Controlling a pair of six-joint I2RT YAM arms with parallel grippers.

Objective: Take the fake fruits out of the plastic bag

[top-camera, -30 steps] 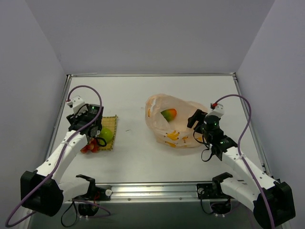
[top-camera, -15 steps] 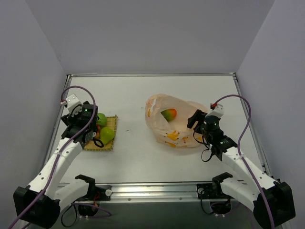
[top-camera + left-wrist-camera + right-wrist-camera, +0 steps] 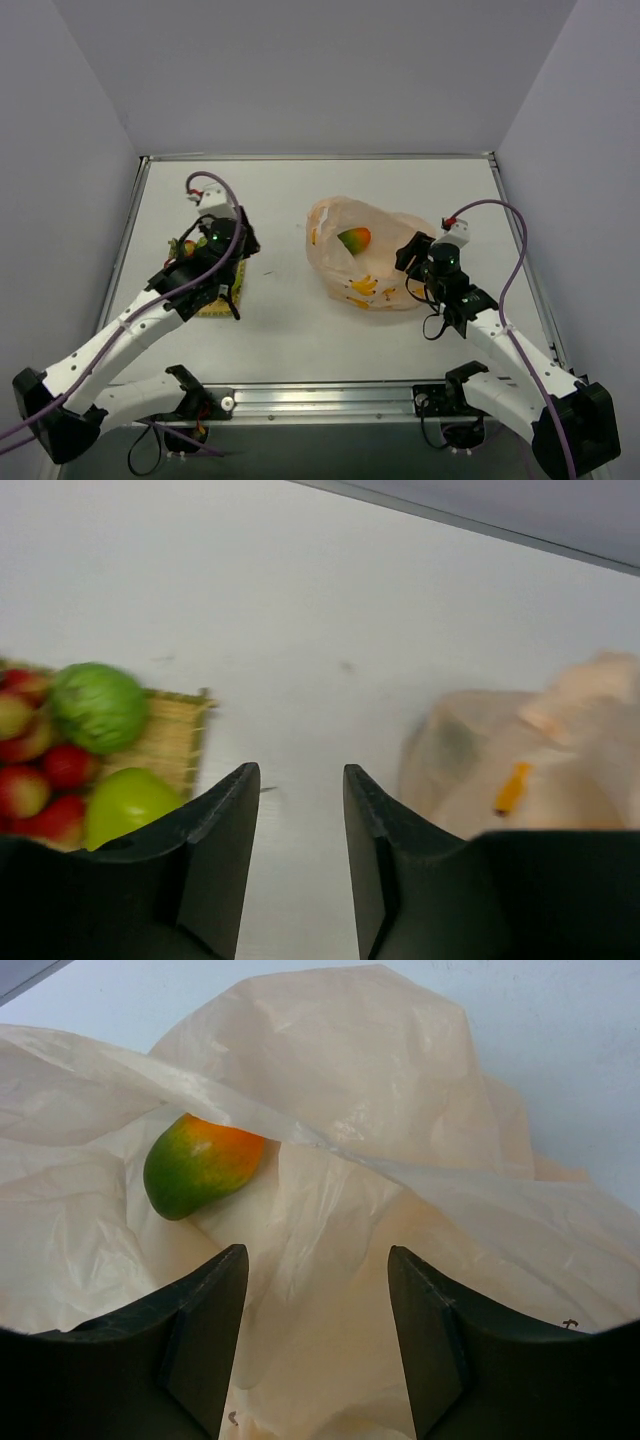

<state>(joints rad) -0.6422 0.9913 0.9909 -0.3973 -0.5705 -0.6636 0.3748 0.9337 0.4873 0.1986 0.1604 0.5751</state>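
Both grippers are held open and empty. The left gripper (image 3: 298,780) is now swung off the woven mat (image 3: 175,735), where the pear (image 3: 125,805) and berry bunch (image 3: 45,770) are left, toward the plastic bag (image 3: 380,1080). Only the mango-like fruit (image 3: 200,1165) is still enclosed there, just ahead of the right gripper (image 3: 315,1260).

The left arm (image 3: 140,322) has swung from the left edge of the white worktop (image 3: 290,195) toward its middle. It now lies across the square yellow woven mat (image 3: 213,306) and hides the yellow-green plastic pear (image 3: 125,805) from above. The left gripper (image 3: 297,780) now faces the peach-orange plastic bag (image 3: 385,262), with its jaws apart and empty. The red plastic berry bunch with green leaves (image 3: 183,246), before at the mat's near left corner, now shows at its far left corner.
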